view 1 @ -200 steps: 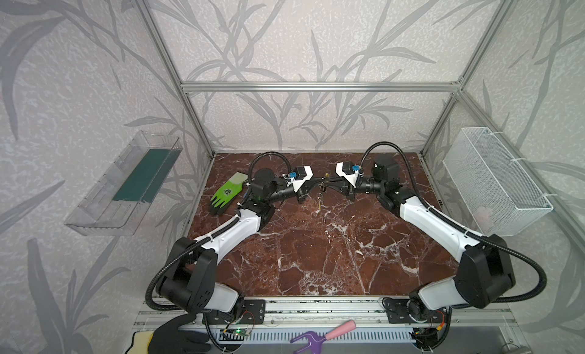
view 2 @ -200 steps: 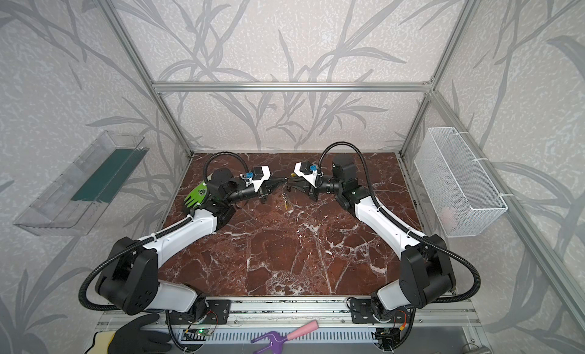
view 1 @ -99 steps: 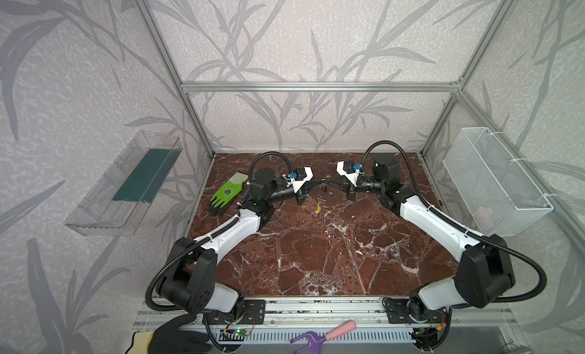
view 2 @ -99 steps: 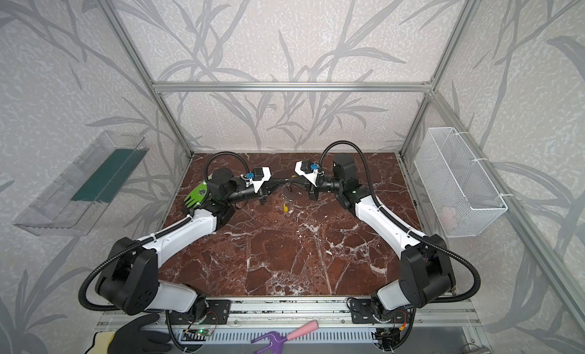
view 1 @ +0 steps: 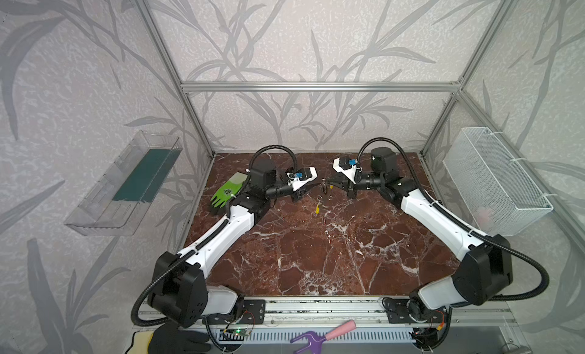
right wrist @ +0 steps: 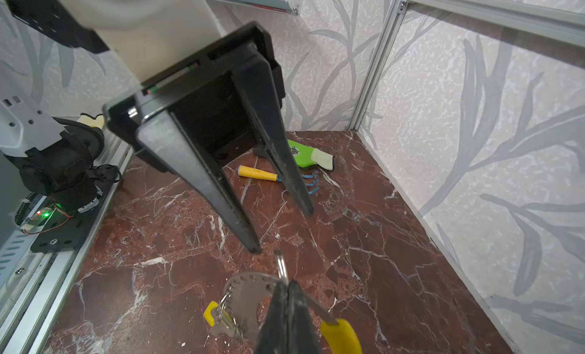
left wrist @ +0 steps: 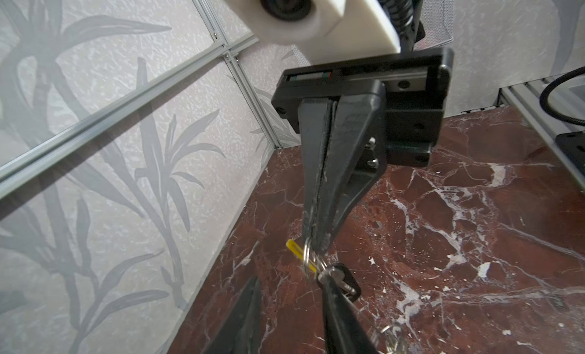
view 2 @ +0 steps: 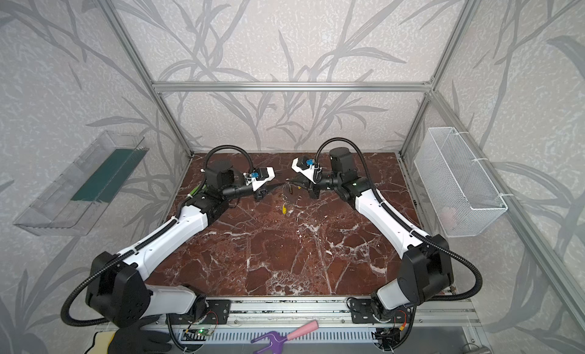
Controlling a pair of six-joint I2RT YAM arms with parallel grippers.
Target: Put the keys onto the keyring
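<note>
Grey keyring [left wrist: 305, 255], yellow segment: clamped in your right gripper [left wrist: 316, 241], raised at far centre. Black-fob key [left wrist: 340, 281] hangs beneath. Yellow-tag key [view 1: 317, 208] hangs below. Your left gripper [right wrist: 282, 231], fingers apart, faces it.

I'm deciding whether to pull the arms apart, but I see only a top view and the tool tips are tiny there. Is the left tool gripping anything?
Observer: No. The left tool is open, with nothing in it.
Operator: Where is the black-fob key?
Observer: The black-fob key hangs just below the right tool, which is shut on the keyring.
</note>
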